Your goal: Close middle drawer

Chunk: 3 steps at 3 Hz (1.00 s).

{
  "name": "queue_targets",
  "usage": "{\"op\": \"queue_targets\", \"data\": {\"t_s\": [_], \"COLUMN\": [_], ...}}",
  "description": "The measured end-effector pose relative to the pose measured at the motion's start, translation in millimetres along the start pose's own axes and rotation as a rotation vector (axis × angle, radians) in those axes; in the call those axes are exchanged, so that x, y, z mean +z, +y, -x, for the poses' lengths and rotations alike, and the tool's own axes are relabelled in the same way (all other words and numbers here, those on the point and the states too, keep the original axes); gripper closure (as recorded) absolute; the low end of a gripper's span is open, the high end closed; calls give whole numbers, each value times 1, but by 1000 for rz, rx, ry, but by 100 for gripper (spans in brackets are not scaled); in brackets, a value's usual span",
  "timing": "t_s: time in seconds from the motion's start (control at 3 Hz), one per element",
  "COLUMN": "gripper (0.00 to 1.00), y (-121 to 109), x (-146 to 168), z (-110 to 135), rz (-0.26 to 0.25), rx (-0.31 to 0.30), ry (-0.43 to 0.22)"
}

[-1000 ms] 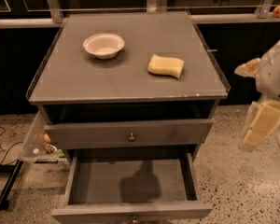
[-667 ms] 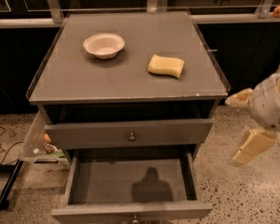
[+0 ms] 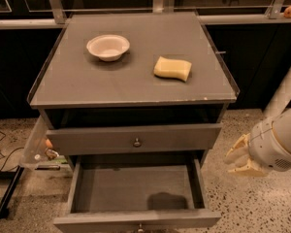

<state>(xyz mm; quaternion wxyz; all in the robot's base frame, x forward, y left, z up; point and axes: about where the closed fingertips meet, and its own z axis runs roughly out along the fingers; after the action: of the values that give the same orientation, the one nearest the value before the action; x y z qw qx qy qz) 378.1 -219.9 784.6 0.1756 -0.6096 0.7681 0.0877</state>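
Middle drawer (image 3: 121,188) sat in the lower centre of the frame, pulled well out of the grey cabinet (image 3: 136,86), with its plain tray bare except for a dark shadow patch near the front right. Its flat front panel ran along the bottom edge of the frame, with the small knob (image 3: 139,226) only partly in view there. The front faced the bottom of the frame; its long axis ran left to right, and we judged the slide travel to run bottom to top, into the cabinet body. Directly above it the top drawer (image 3: 97,140) appeared shut, its knob (image 3: 137,141) centred. On the cabinet top we noted a white bowl (image 3: 108,46) at upper left and a yellow sponge (image 3: 172,68) to its right, well apart from each other. The gripper (image 3: 236,157) hung at the right of the frame on the white arm (image 3: 281,142), beside the cabinet's right side and clear of the drawer, over the speckled floor (image 3: 252,203); it was partly open and closing. Step in hand, as we judged it: the approach, with no contact made yet. The next move would call for bringing the gripper round to the front panel and pushing squarely toward the top of the frame, near the knob, so the drawer would not skew on its runners.
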Motion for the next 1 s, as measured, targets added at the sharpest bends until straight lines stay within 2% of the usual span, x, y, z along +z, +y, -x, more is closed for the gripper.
{"op": "queue_targets", "data": {"t_s": [0.33, 0.67, 1.0], "gripper": [88, 100, 100], "y": [-1, 6, 17], "x": [-1, 38, 112], "z": [1, -10, -32], "rz": [-2, 39, 85], "rx": [-1, 54, 136], "ry": [0, -70, -163]}}
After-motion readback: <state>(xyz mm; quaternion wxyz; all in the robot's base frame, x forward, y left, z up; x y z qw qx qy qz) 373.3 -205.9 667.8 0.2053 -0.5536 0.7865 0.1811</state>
